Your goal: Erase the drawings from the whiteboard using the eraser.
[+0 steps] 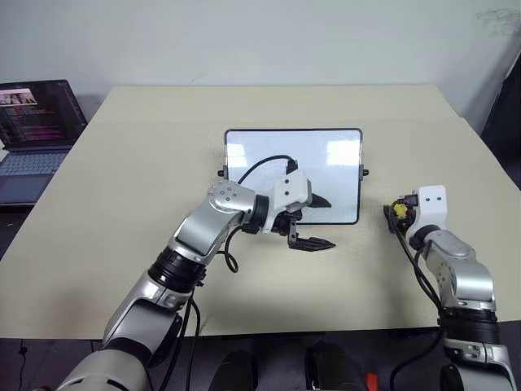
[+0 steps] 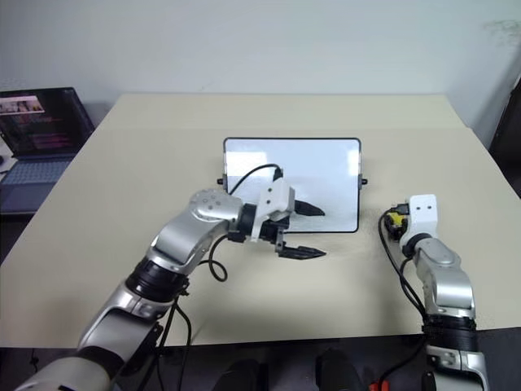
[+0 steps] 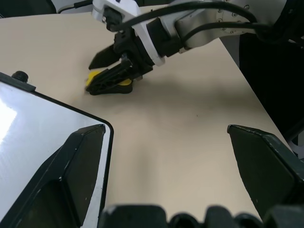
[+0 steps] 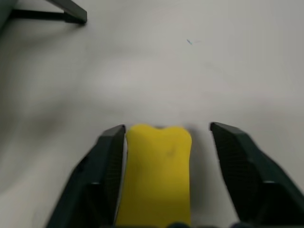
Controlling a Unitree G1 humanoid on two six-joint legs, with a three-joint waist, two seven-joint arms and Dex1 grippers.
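The whiteboard (image 1: 326, 163) is seen to have a glossy white face in which light is mirrored, framed in thin black plastic. The desk (image 1: 122, 204) is covered in a smooth, matt beige surface. The eraser (image 4: 154, 175) looks like soft matt yellow foam, and the right claw (image 4: 164, 161) beside it is formed of matt black plastic.

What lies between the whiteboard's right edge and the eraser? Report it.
Only bare table, seen in the left eye view: nothing sits between the whiteboard and the yellow eraser, which lies between the right gripper's fingers.
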